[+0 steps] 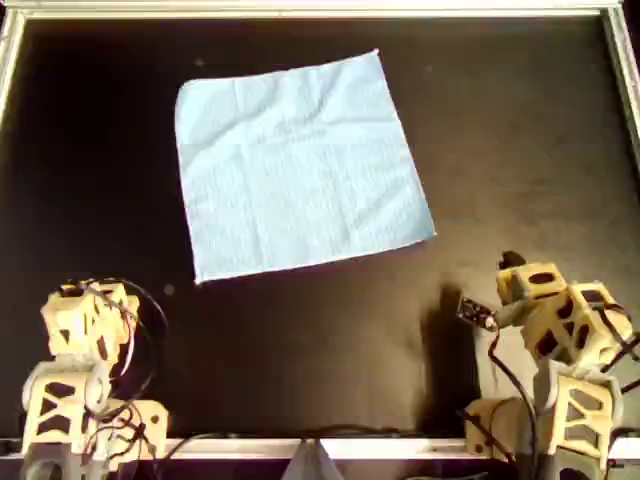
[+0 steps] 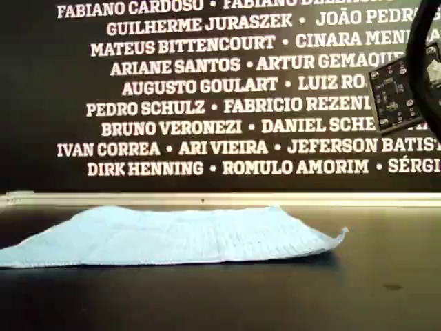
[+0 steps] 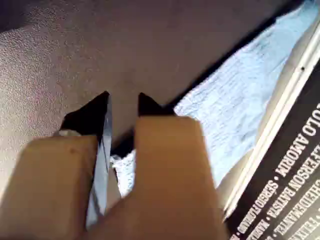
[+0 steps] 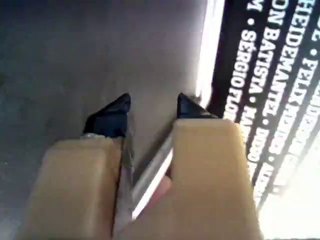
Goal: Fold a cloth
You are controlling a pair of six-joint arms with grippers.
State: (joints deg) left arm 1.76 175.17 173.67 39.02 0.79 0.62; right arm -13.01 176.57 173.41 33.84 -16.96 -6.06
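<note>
A matte black counter (image 1: 500, 150) with a pale metal rim carries everything; behind its far edge stands a black wall printed with white names (image 2: 207, 103). The thin light-blue square woven cloth (image 1: 300, 165) lies flat and unfolded on the counter, turned a little so its corners point off-square, with faint creases across it (one corner lifts slightly in the exterior view).

Both beige printed arms sit drawn back at the near edge of the counter in the overhead view, one at each lower corner. The left claw (image 3: 122, 107) is raised above bare counter, its dark-tipped fingers a small gap apart and holding nothing; the cloth lies ahead of it and to one side, its nearest edge close beyond the fingertips but not touching them. The right claw (image 4: 152, 107) hangs over bare counter too, parted somewhat wider and empty, with the counter's rim and the lettered wall ahead of it; the cloth is well apart from this claw.

All four cloth edges lie unobstructed, with open black counter between the cloth and each claw.
</note>
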